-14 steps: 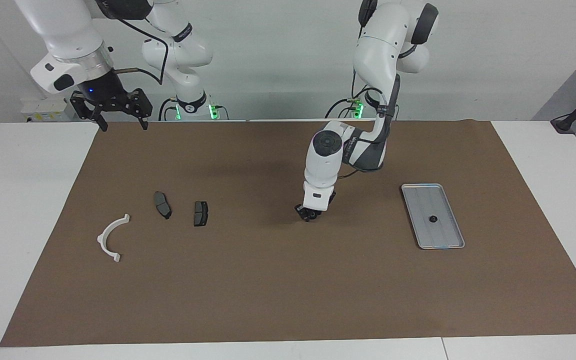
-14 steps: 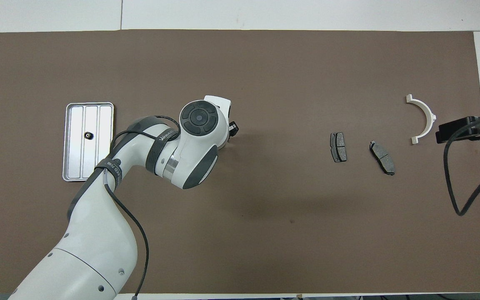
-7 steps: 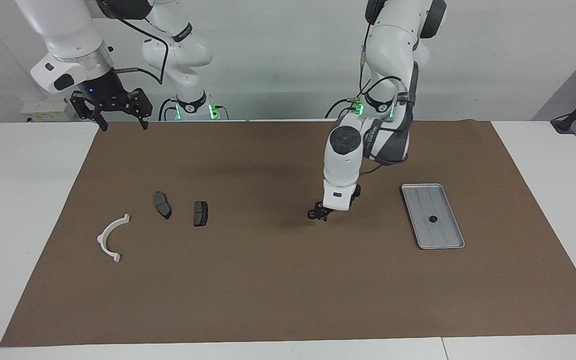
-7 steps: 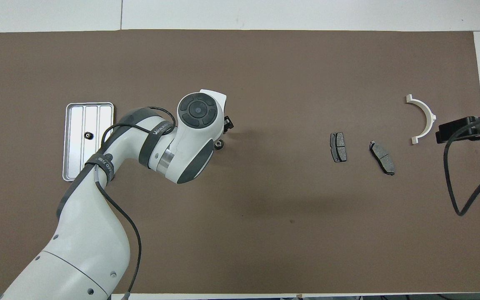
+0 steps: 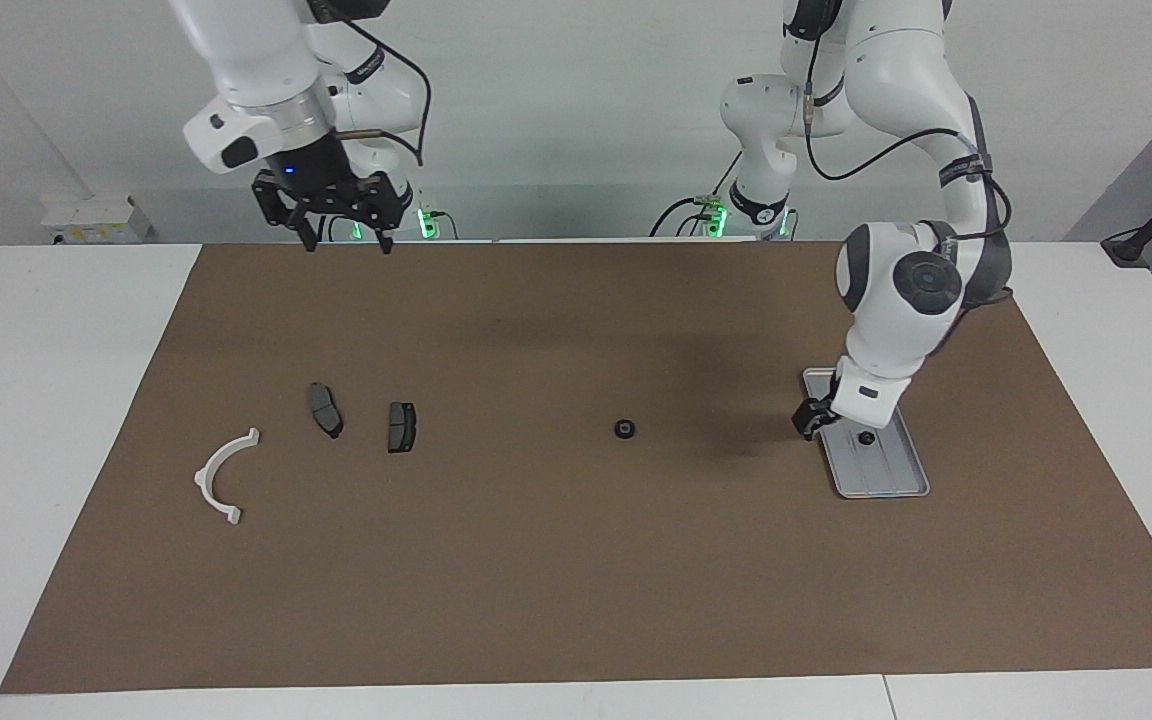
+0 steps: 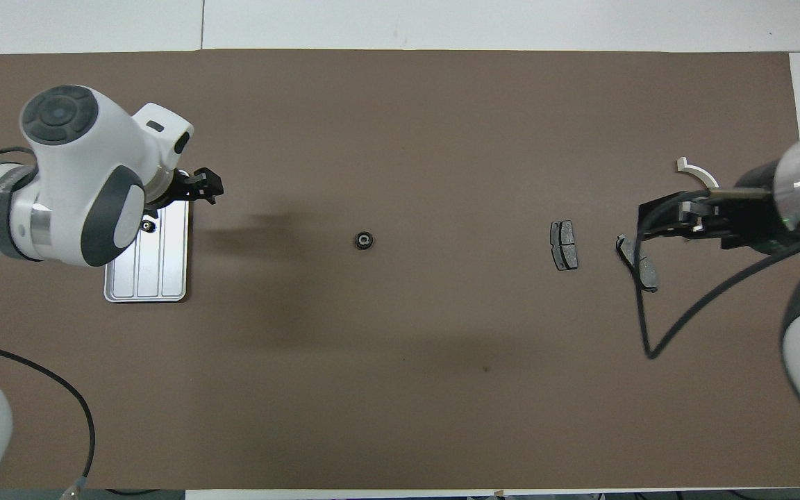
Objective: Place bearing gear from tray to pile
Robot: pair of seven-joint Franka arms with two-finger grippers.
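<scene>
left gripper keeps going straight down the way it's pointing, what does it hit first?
Probably the tray: the left gripper points down at the rim edge facing the pile, beside the small gear still on the tray. Depth is unclear, so it could land on the brown mat next to the rim.

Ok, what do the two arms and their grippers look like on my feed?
Both arms are glossy white with dark grey joint bands and round dark end caps. Black cables loop along each. The left gripper is small and black under a white block. The right gripper is a wider black linkage below a silver collar with a blue light. Green lights glow at both bases.
</scene>
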